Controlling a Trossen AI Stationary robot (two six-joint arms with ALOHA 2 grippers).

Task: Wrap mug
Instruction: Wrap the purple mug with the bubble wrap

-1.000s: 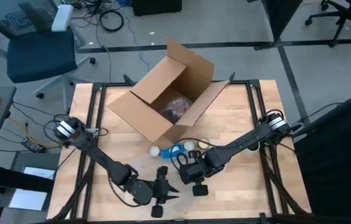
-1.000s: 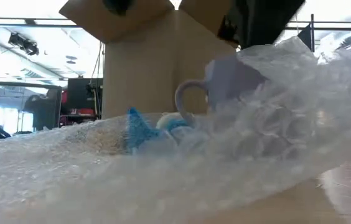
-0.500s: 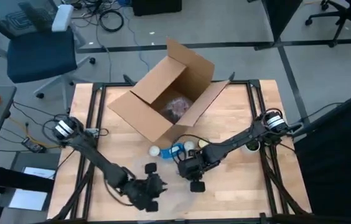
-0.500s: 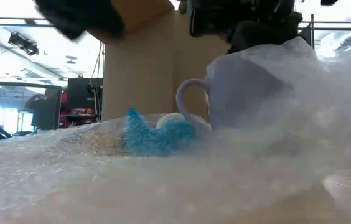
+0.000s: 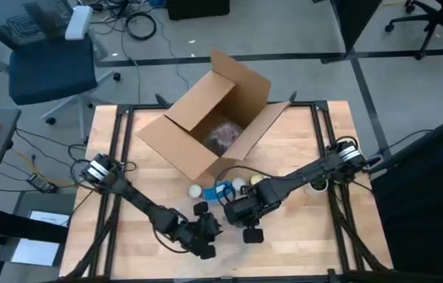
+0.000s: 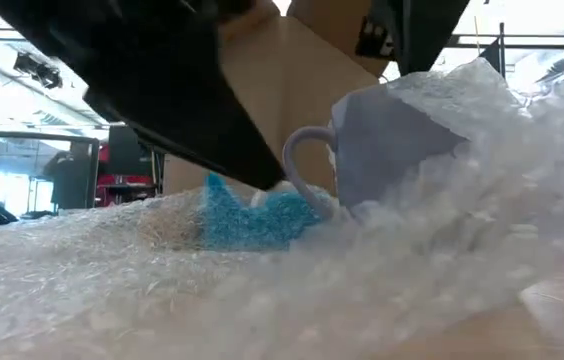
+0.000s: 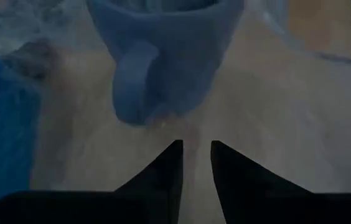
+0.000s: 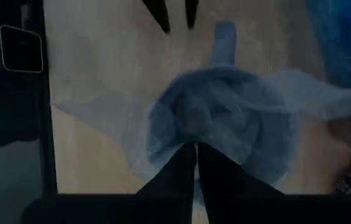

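A pale blue mug (image 6: 392,140) stands upright on a sheet of bubble wrap (image 6: 262,290) in the middle of the table, its handle (image 7: 132,81) toward my left gripper. One edge of the wrap is drawn up over the mug's mouth (image 8: 219,118). My right gripper (image 8: 196,149) hangs above the mug, shut on that wrap. My left gripper (image 7: 195,146) sits low on the near side, a little short of the handle. Its fingers stand narrowly open with nothing between them. My right gripper pinches the bubble wrap (image 8: 191,134) between its two fingers, coming from above and pointing down over the mug's mouth. The held part rises to a peak (image 6: 472,70) above the mug, and the rest of the sheet lies on the table.
An open cardboard box (image 5: 214,126) stands upright at the table's far middle. A blue object (image 6: 247,215) and two small pale balls (image 5: 195,190) sit between the box and the mug. Bare wood (image 5: 308,236) shows at the near right.
My left gripper has gone toward the table's right edge and toward the mug, ending just short of its handle. The wrap's held edge dipped over the mug and stands up in a peak again.
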